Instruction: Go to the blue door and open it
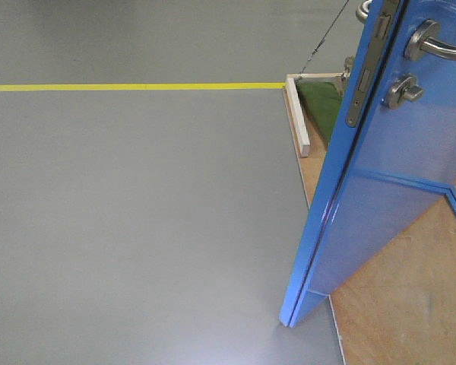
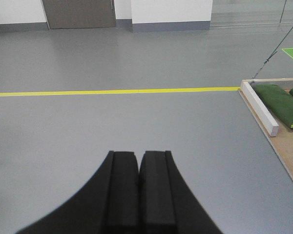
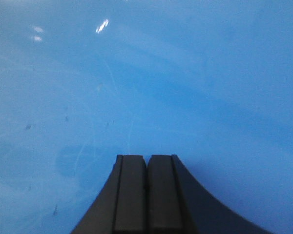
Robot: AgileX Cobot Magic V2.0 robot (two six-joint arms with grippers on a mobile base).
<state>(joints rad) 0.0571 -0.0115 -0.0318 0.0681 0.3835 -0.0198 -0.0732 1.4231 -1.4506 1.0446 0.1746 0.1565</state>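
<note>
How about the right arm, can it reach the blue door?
Probably yes: the shut right gripper points straight at the blue door, whose glossy panel fills its view, nothing between them.

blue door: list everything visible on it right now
The blue door is a tall, glossy, bright-blue panel, seen nearly edge-on and standing open with its latch edge free. A silver lever handle sits on its face, with a round silver thumb-turn below. A dark metal latch plate runs down the edge. Its bottom corner meets the grey floor beside the wooden base. Up close, the face shows fine scratches and glare. The right gripper, shut, is close to it; contact cannot be told.
</note>
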